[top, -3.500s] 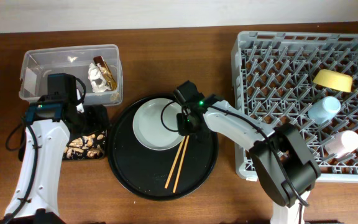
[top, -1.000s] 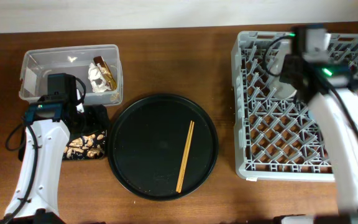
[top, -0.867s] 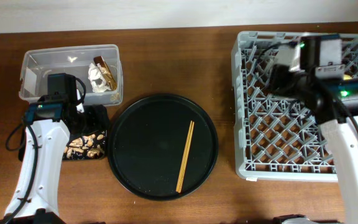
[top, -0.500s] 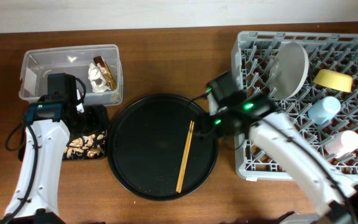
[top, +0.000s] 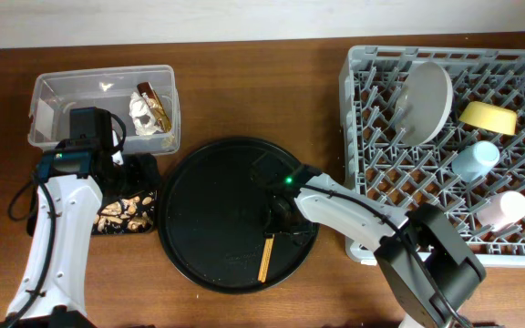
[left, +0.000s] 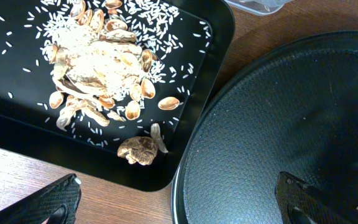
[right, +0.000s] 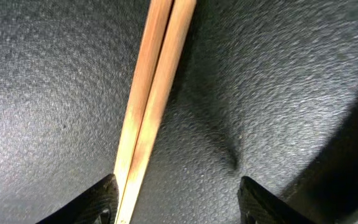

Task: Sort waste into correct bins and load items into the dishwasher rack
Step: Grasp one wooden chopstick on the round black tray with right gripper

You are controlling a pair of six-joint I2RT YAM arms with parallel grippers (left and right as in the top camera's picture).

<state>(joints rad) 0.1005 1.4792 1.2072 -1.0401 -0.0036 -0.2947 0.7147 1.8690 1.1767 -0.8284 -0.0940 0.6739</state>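
Note:
The wooden chopsticks (top: pixel 265 258) lie on the large round black tray (top: pixel 210 211). My right gripper (top: pixel 276 221) hangs low over them, open; in the right wrist view the chopsticks (right: pixel 151 99) run between the jaws (right: pixel 178 202), close to the left finger. The plate (top: pixel 424 101), yellow bowl (top: pixel 488 117), blue cup (top: pixel 475 160) and pink cup (top: pixel 503 209) are in the grey rack (top: pixel 368 246). Tissue (top: pixel 141 111) and the wrapper (top: pixel 153 101) lie in the clear tub (top: pixel 60 94). Food scraps (left: pixel 101 62) lie in the shallow black tray (left: pixel 17 121). My left gripper (left: pixel 178 202) is open above the gap between both trays.
Bare wooden tabletop (top: pixel 272 87) lies between the clear tub and the rack. The round tray's rim (left: pixel 182 168) nearly touches the shallow tray's corner. Rice grains are scattered round the scraps.
My right arm set the plate upright in the rack, then swung left and came down over the chopsticks on the round tray. The left arm has not moved.

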